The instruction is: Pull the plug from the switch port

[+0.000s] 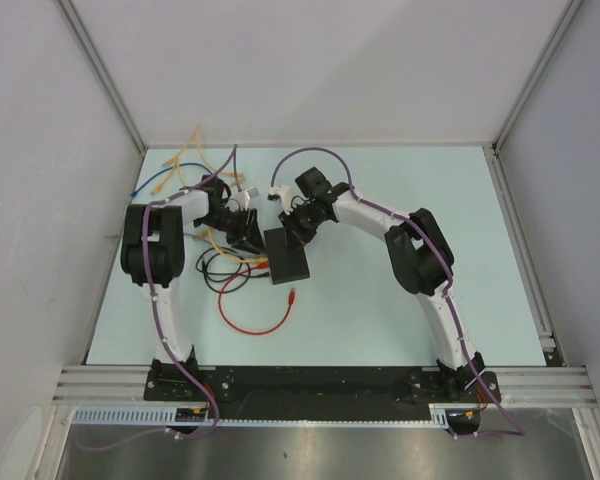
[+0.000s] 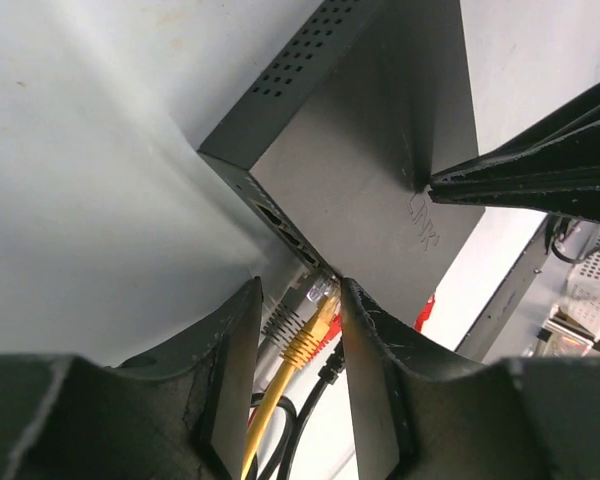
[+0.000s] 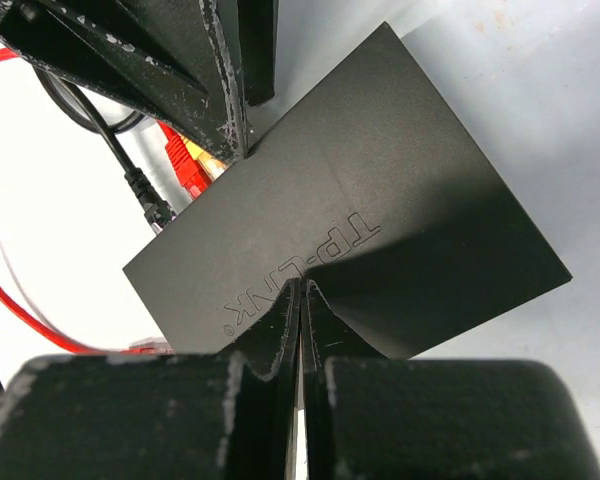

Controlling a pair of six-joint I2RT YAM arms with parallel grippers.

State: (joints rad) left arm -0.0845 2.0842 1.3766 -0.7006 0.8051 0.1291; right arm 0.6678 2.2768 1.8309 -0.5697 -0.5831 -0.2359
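Note:
The flat black switch box [image 1: 288, 258] lies mid-table, and its top marked TP-LINK shows in the right wrist view [image 3: 360, 220]. In the left wrist view its port edge [image 2: 280, 222] holds a yellow plug [image 2: 315, 322], with grey, red and black plugs beside it. My left gripper [image 2: 298, 290] is open, and its fingers [image 2: 235, 340] straddle the yellow plug; there is a gap on the left side. I cannot tell how deep the plug's clear tip sits in the port. My right gripper [image 3: 302, 288] is shut, with its tips pressed down on the box top [image 2: 435, 183].
A red cable [image 1: 255, 322] with a loose end [image 1: 293, 296] loops in front of the box. Black cables [image 1: 220, 270] coil at its left. Yellow cables [image 1: 195, 150] and a blue cable [image 1: 155, 182] lie at the back left. Walls surround the table.

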